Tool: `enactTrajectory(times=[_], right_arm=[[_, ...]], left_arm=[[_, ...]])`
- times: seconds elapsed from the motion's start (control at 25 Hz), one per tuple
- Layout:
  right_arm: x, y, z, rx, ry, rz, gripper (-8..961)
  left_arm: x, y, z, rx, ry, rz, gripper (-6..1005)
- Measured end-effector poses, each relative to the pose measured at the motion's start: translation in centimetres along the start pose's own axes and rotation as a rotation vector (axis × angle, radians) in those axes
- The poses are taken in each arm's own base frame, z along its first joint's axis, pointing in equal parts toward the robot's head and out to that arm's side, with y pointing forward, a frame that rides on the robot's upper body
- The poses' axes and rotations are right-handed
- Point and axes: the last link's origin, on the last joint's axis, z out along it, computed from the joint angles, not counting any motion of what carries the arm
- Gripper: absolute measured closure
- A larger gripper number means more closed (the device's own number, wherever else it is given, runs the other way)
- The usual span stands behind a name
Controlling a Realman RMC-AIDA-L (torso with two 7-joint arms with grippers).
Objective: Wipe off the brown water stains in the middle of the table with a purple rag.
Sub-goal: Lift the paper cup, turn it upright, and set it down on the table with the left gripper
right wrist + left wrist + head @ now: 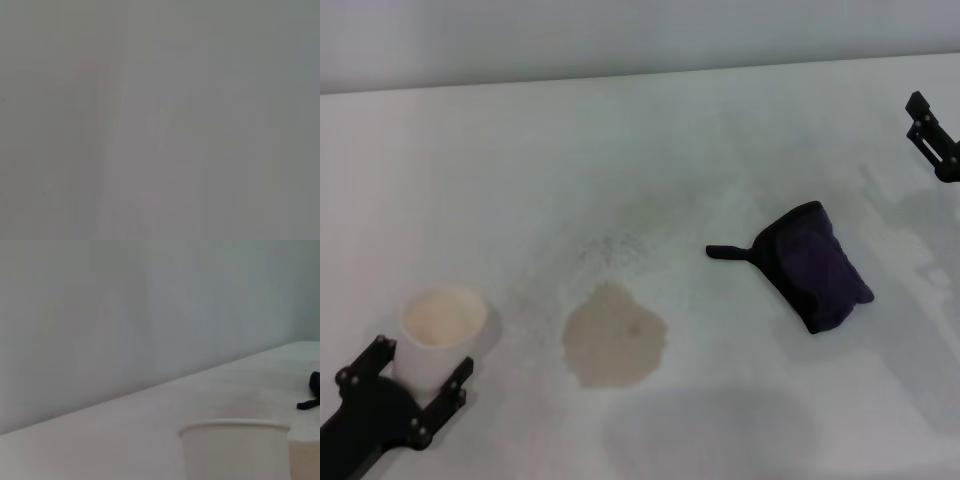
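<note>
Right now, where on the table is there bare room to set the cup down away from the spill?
Bare table runs along the far edge, behind the brown puddle and purple rag. The near strip between puddle and rag is also bare. It is crowded at the near left, where the left gripper brackets the paper cup beside the puddle.

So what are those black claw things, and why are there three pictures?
They are a robot's two hands, called grippers. The big picture comes from a camera on its head, looking down at a white table. The left gripper is partly closed, holding a paper cup. The right gripper peeks in at the right edge. On the table lie a brown puddle and a purple rag, apart from each other. The other two pictures come from cameras on the wrists: the left one sees the cup up close, the right one shows only grey.
</note>
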Motion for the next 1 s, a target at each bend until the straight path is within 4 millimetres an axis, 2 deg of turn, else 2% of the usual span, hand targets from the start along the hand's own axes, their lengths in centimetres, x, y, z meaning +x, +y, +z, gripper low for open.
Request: enactTrajectory(times=[0.32,0.88,1.0], right_arm=[[0.1,0.0,0.0,0.001,0.006,-0.001,144],[0.2,-0.1,-0.5,0.006,0.007,0.000,144],[0.2,-0.2,-0.6,0.007,0.009,0.000,144]], left_arm=[[-0.9,1.0,-1.9,0.033,-0.017,0.008,310],[-1.2,1.4,-2.1,0.036,-0.031,-0.017,303],[-1.2,1.5,-2.1,0.035,-0.031,-0.014,253]])
